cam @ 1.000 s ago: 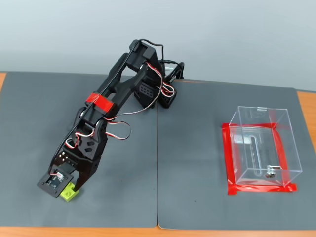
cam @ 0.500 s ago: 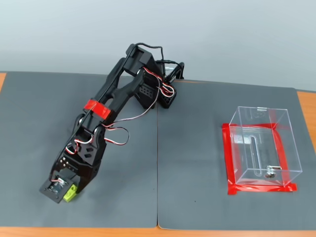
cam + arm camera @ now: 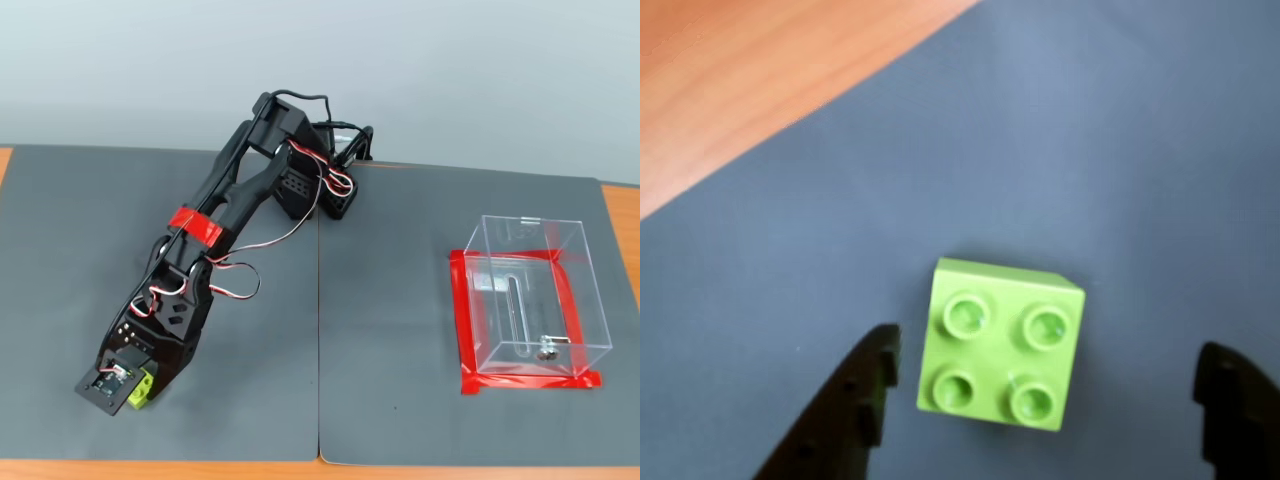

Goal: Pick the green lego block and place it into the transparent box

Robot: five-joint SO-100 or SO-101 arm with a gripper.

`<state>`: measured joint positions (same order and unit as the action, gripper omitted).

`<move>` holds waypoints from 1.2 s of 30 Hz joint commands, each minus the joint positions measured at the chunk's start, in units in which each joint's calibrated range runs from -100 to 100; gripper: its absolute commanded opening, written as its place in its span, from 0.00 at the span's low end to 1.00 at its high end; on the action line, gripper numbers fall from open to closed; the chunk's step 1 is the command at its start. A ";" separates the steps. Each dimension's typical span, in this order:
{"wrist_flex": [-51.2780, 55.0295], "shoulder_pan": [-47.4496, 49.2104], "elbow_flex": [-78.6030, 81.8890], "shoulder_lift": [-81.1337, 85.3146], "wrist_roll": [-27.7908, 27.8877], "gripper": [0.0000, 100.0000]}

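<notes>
The claw [image 3: 1040, 400] is hanging spread wide over the green lego block [image 3: 998, 344], one finger [image 3: 855, 400] on each side and neither touching it. The block is lying studs-up on the grey mat [image 3: 420, 260] near the table's front-left edge in the fixed view, well apart from the transparent box [image 3: 528, 296] at the right.

Bare tabletop [image 3: 400, 300] spans the frame's middle. Only the transparent box [image 3: 528, 300] stands at right, open-topped.
</notes>
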<state>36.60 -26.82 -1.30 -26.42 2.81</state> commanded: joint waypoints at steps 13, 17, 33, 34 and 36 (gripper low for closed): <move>-0.84 -0.22 -2.09 -1.60 0.29 0.33; -0.49 -0.22 -2.63 -1.94 0.29 0.33; -0.23 -0.44 -2.54 -1.94 0.03 0.33; -0.23 -0.44 -2.54 -1.94 0.03 0.33; -0.23 -0.44 -2.54 -1.94 0.08 0.33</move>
<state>36.51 -26.90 -1.30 -29.23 2.81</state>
